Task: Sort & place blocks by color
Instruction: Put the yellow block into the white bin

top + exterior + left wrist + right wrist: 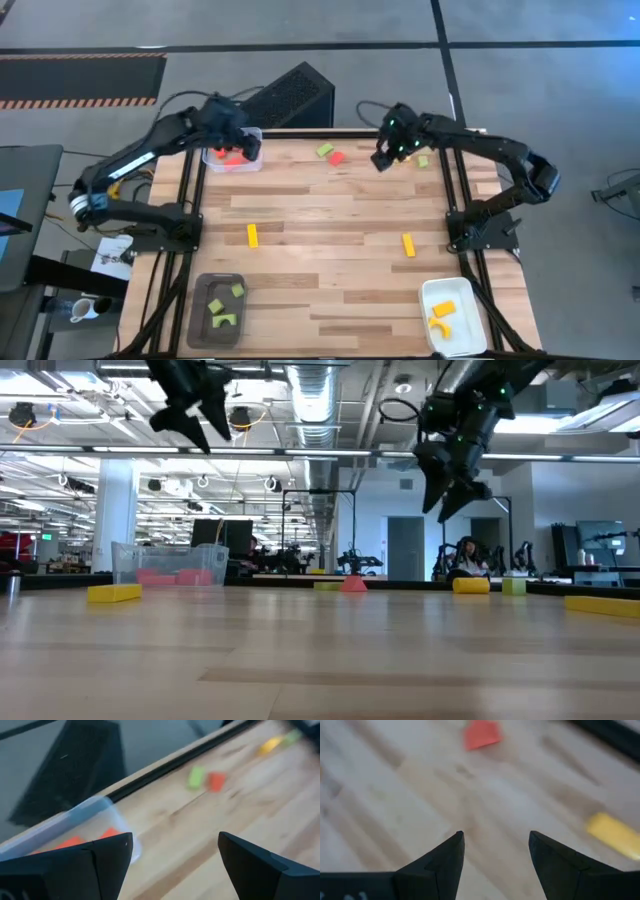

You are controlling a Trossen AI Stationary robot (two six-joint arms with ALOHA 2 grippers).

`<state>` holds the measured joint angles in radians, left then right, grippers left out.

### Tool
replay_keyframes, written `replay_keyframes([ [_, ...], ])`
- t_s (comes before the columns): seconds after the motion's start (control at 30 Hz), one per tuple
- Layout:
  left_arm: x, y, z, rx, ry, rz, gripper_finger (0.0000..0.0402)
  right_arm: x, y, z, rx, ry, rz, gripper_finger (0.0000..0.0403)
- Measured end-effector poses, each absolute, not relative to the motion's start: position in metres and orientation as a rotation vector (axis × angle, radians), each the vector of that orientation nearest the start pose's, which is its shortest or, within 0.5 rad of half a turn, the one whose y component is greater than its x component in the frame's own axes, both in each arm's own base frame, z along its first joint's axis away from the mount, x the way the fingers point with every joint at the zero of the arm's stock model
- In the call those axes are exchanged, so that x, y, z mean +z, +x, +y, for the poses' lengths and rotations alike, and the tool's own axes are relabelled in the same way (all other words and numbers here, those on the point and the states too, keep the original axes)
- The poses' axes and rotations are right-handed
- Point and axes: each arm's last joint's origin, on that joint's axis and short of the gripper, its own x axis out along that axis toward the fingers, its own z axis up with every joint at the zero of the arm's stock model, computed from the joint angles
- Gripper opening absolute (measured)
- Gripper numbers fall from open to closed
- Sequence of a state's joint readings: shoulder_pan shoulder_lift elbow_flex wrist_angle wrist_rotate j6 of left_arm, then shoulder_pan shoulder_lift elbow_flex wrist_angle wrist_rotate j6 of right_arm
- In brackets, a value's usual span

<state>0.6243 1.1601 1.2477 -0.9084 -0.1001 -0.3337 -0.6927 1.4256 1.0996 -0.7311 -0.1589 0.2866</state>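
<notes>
High view: the left gripper [240, 140] hangs over the clear plastic tray [212, 163] at the far left corner of the pale wooden table [330, 250]; red blocks [228, 155] lie in that tray, under and just beside the jaws. The right gripper [385, 157] is above the far edge of the table, right of centre. A light green block [325, 150] and a small red block [337, 158] lie touching, to the left of the right gripper and apart from it. Two yellow-orange bars [252, 235] [408, 245] lie mid-table, well apart from both grippers. A dark grey tray [200, 300] at the near left holds light green pieces [222, 310]; a white tray [470, 320] at the near right holds yellow-orange pieces [442, 315].

Low view: both grippers hang well above the tabletop, jaws apart, nothing between them. The clear plastic tray with its red blocks stands below the left gripper.

Left wrist view: the left jaws stand wide apart and empty. The tray's corner lies beside one finger [75, 870]; the green and red pair lies farther off on the wood.

Right wrist view: the right jaws stand apart and empty over bare wood. The small red block lies ahead of the gap, clear of the fingers [440, 870]; a yellow-orange block [615, 834] lies off to one side.
</notes>
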Motion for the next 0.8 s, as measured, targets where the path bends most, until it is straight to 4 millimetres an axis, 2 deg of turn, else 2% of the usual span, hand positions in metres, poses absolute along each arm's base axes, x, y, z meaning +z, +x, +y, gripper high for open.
replay_keyframes([
  [0.13, 0.359, 0.168, 0.117, 0.689, -0.569, 0.537, 0.0275, 0.257, 0.194, -0.2, -0.767, 0.809, 0.884, 0.0244],
  [0.3, 0.349, 0.171, 0.107, 0.578, -0.586, 0.415, 0.0275, 0.255, 0.163, -0.222, -0.996, 0.874, 0.874, 0.0244],
  [0.37, 0.344, 0.174, 0.105, 0.563, -0.601, 0.407, 0.0275, 0.254, 0.152, -0.227, -1.038, 0.901, 0.881, 0.0244],
  [0.43, 0.339, 0.175, 0.104, 0.561, -0.614, 0.424, 0.0275, 0.25, 0.147, -0.233, -1.066, 0.921, 0.895, 0.0244],
  [0.6, 0.331, 0.181, 0.103, 0.551, -0.62, 0.449, 0.0275, 0.225, 0.14, -0.246, -1.065, 0.96, 1.042, 0.0244],
  [0.8, 0.329, 0.182, 0.1, 0.531, -0.627, 0.463, 0.0275, 0.199, 0.136, -0.251, -1.056, 1.013, 1.21, 0.0244],
])
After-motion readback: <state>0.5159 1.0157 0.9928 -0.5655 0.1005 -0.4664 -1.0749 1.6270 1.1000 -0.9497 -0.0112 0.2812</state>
